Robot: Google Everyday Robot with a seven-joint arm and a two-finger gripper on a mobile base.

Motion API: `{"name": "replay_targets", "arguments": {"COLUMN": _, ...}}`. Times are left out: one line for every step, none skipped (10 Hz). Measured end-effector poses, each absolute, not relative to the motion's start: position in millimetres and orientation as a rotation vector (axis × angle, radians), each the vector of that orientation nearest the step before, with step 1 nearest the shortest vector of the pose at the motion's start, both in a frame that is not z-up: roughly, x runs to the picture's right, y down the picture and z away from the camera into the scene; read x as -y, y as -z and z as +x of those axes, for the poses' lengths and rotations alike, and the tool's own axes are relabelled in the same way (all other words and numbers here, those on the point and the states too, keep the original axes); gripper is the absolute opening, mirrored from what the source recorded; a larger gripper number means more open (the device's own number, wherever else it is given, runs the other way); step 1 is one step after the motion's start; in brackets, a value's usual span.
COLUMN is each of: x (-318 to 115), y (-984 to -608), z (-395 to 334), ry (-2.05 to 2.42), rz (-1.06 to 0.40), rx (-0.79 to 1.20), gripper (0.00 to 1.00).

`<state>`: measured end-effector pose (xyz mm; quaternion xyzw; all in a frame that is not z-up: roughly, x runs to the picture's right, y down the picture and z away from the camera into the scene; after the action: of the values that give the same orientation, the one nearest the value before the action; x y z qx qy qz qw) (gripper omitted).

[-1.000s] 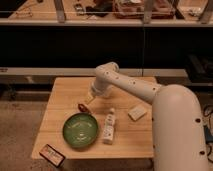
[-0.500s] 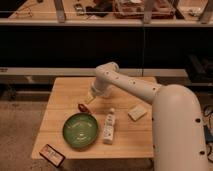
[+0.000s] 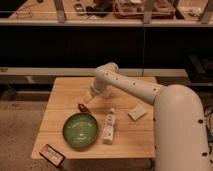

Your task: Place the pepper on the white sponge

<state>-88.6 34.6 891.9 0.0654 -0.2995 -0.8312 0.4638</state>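
Hanging: gripper (image 3: 88, 100) just beyond green bowl (image 3: 80, 131), state cannot tell
pepper (image 3: 81, 107): at bowl's far rim
white sponge (image 3: 136, 112): right of bowl

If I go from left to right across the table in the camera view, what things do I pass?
dark packet → green bowl → white bottle → white sponge. The end effector is next to the pepper, just behind the bowl.
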Motion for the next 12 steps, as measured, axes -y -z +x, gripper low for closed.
{"name": "replay_targets", "arguments": {"x": -28.4, "y": -889.2, "z": -97.2, "ry": 2.042, "rz": 0.212, "rx": 0.694, "gripper": 0.63}}
{"name": "replay_targets", "arguments": {"x": -21.5, "y": -884.1, "z": -109.0, "ry": 2.045, "rz": 0.28, "rx": 0.642, "gripper": 0.63}}
{"name": "replay_targets", "arguments": {"x": -17.6, "y": -879.9, "z": -118.0, "ry": 2.047, "rz": 0.329, "rx": 0.611, "gripper": 0.63}}
{"name": "replay_targets", "arguments": {"x": -14.6, "y": -876.2, "z": -124.4, "ry": 2.048, "rz": 0.364, "rx": 0.589, "gripper": 0.63}}
{"name": "replay_targets", "arguments": {"x": -13.8, "y": -874.9, "z": -126.4, "ry": 2.049, "rz": 0.377, "rx": 0.582, "gripper": 0.63}}
{"name": "replay_targets", "arguments": {"x": -13.6, "y": -875.0, "z": -126.1, "ry": 2.051, "rz": 0.378, "rx": 0.58, "gripper": 0.63}}
{"name": "replay_targets", "arguments": {"x": -18.8, "y": -877.5, "z": -126.0, "ry": 2.064, "rz": 0.367, "rx": 0.583, "gripper": 0.63}}
{"name": "replay_targets", "arguments": {"x": -28.2, "y": -882.1, "z": -128.7, "ry": 2.082, "rz": 0.353, "rx": 0.591, "gripper": 0.63}}
{"name": "replay_targets", "arguments": {"x": -36.2, "y": -885.8, "z": -134.4, "ry": 2.101, "rz": 0.345, "rx": 0.597, "gripper": 0.63}}
{"name": "replay_targets", "arguments": {"x": -42.5, "y": -889.3, "z": -137.4, "ry": 2.106, "rz": 0.342, "rx": 0.603, "gripper": 0.63}}
{"name": "replay_targets", "arguments": {"x": -46.1, "y": -892.0, "z": -139.2, "ry": 2.106, "rz": 0.343, "rx": 0.604, "gripper": 0.63}}
{"name": "replay_targets", "arguments": {"x": -47.6, "y": -893.8, "z": -141.5, "ry": 2.105, "rz": 0.35, "rx": 0.603, "gripper": 0.63}}
